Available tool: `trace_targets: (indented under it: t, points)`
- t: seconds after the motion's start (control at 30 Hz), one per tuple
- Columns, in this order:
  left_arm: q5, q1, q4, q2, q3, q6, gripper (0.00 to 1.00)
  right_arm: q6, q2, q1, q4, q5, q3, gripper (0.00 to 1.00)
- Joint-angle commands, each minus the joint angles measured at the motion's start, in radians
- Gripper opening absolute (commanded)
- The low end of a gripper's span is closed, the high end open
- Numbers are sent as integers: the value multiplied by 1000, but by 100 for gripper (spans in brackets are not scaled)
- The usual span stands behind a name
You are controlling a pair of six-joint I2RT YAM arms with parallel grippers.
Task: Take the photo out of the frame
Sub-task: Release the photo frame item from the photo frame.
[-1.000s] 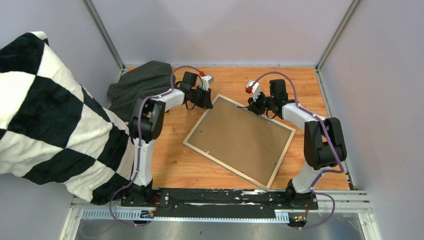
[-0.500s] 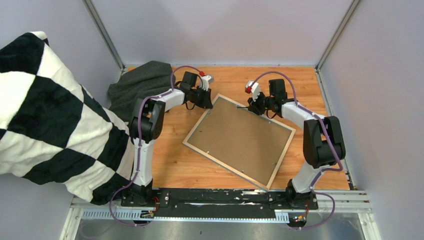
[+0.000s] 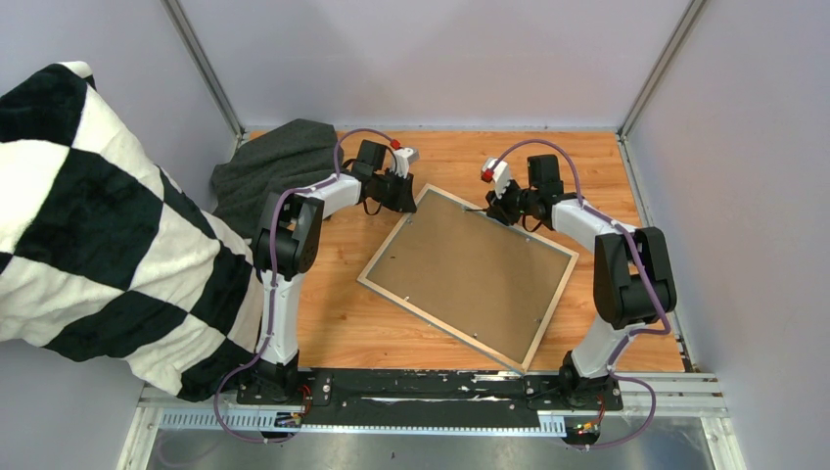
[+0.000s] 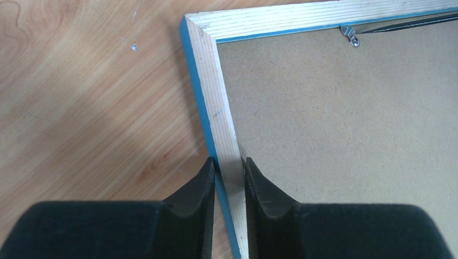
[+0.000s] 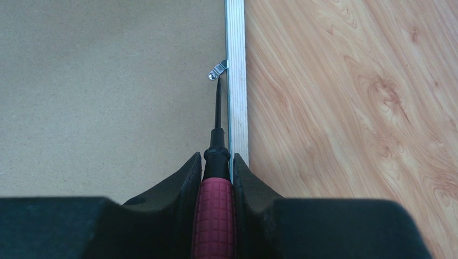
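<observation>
The frame lies face down and a bit crooked in the middle of the bench. One corner points at the far edge. Its pale wood back faces up, and the brown backing board fills it. The photo cannot be seen. I think it is under that board.

The left fingers pinch the wood rim of the frame near its far left corner. The right fingers squeeze the red handle of a screwdriver. Its thin dark tip sits right at a little metal clip on the far rim, where the rim meets the board.

Here is what could go wrong.

- The tip is thin and the clip is small and shiny. A push that is a bit off could make the tip skid off the clip and scratch the board or the wood.
- Pushing down too hard could poke the board and hurt the photo under it.
- The left fingers hold only a thin strip of rim. If they slip, the frame could slide or spin on the smooth bench, and the tip would lose the clip.
- The round handle could twist between the right fingers, so the tip would point the wrong way.
- More clips show along the rim. Lifting the board too soon could bend it.
</observation>
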Motion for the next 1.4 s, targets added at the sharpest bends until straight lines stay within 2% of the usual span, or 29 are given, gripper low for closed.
trace_targets:
  t: [0.0, 0.5, 0.9, 1.17, 1.37]
  points:
    - [43, -28, -142, 86, -39, 31, 0, 18, 28, 0, -16, -23, 22, 0]
    - [45, -28, -141, 86, -39, 31, 0, 19, 53, 26, -8, -31, 25, 0]
    - [47, -28, -144, 87, -38, 32, 0, 50, 131, 32, -121, -21, 122, 0]
    - [47, -28, -143, 86, -39, 32, 0, -13, 117, 39, -134, -63, 103, 0]
    - [48, -28, -144, 89, -38, 32, 0, -138, 90, 68, -156, -105, 68, 0]
